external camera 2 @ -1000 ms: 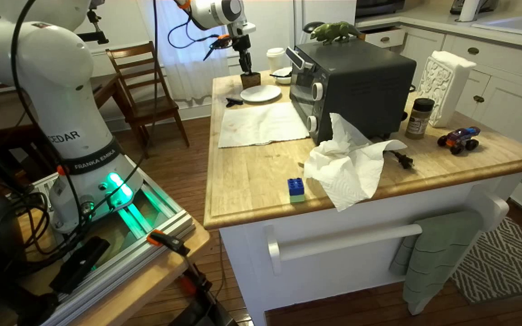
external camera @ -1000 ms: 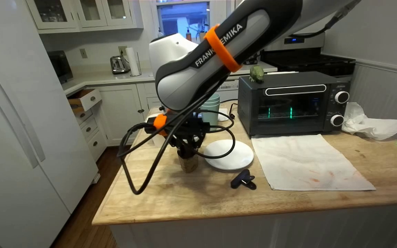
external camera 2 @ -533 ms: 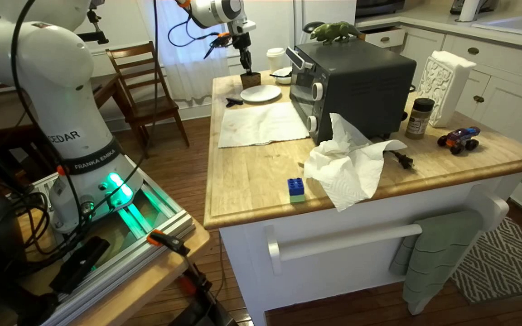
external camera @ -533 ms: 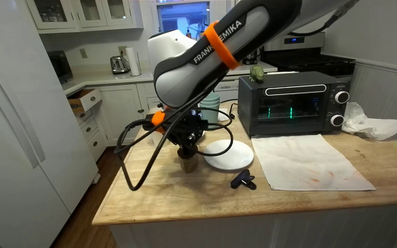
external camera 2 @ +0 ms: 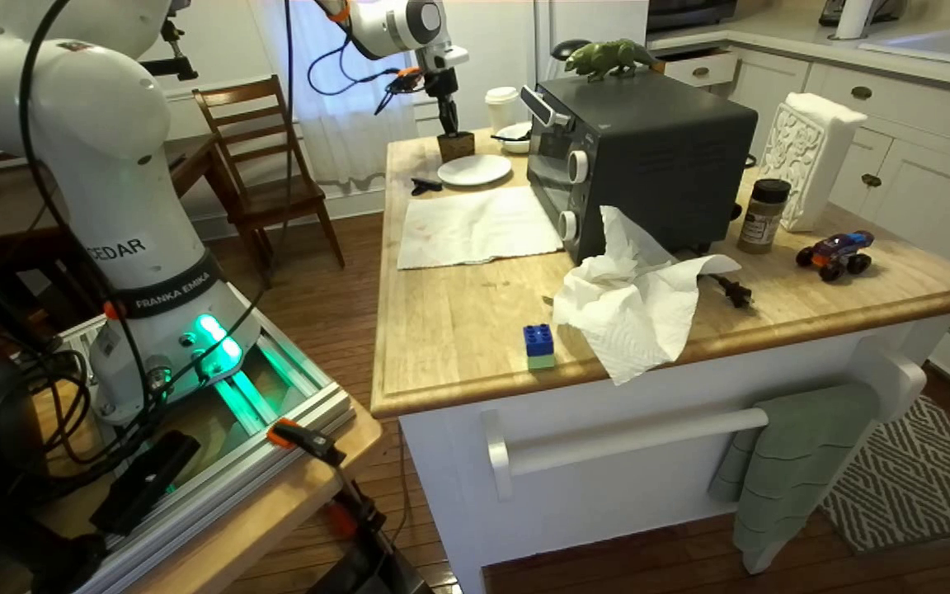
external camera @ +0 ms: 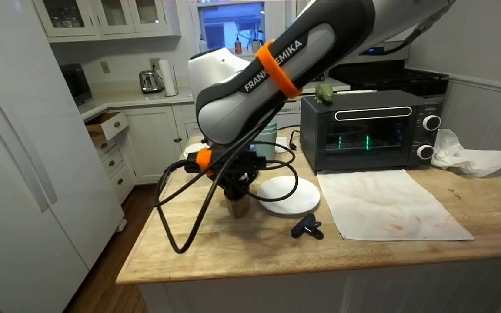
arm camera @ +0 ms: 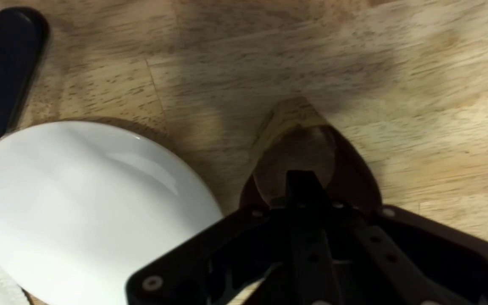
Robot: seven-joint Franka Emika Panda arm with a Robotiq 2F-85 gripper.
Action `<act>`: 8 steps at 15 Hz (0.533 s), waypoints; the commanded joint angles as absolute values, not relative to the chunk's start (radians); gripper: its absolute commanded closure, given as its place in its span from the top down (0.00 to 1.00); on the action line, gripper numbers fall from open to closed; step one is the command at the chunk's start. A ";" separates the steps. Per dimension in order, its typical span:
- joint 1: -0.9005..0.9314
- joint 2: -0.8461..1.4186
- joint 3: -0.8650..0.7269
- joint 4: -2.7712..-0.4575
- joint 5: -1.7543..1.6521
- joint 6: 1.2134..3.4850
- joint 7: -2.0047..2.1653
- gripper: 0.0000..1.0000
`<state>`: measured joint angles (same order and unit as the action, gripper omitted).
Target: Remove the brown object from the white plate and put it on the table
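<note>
The brown object (external camera: 238, 209), a stubby pot-like block with a dark top, stands upright on the light wooden table (external camera: 233, 256). It also shows in an exterior view (external camera 2: 457, 149) and in the wrist view (arm camera: 292, 146). The white plate (external camera: 292, 198) lies bare just beside it; the wrist view shows it at the left (arm camera: 87, 203). My gripper (arm camera: 305, 182) points down over the brown object, its fingers closed together, with nothing visible between them. In both exterior views the fingertips overlap the object's top; whether they touch it is hidden.
A black clip (external camera: 307, 226) lies in front of the plate. A white cloth (external camera: 389, 208) and a dark toaster oven (external camera: 365, 130) are beside it. Teal cups (external camera: 267, 145), a white bowl (external camera 2: 514, 137) and a white paper cup (external camera 2: 501, 106) stand behind. Loose cables hang around the wrist.
My gripper came down a little. The brown object and the plate have stayed in place.
</note>
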<state>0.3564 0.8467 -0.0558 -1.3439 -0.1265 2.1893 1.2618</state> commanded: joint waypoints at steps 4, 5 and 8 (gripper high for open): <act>0.343 0.897 -0.050 -1.280 -0.124 2.175 1.226 0.02; 0.343 0.899 -0.051 -1.276 -0.123 2.174 1.228 0.27; 0.340 0.901 -0.052 -1.270 -0.121 2.167 1.228 0.36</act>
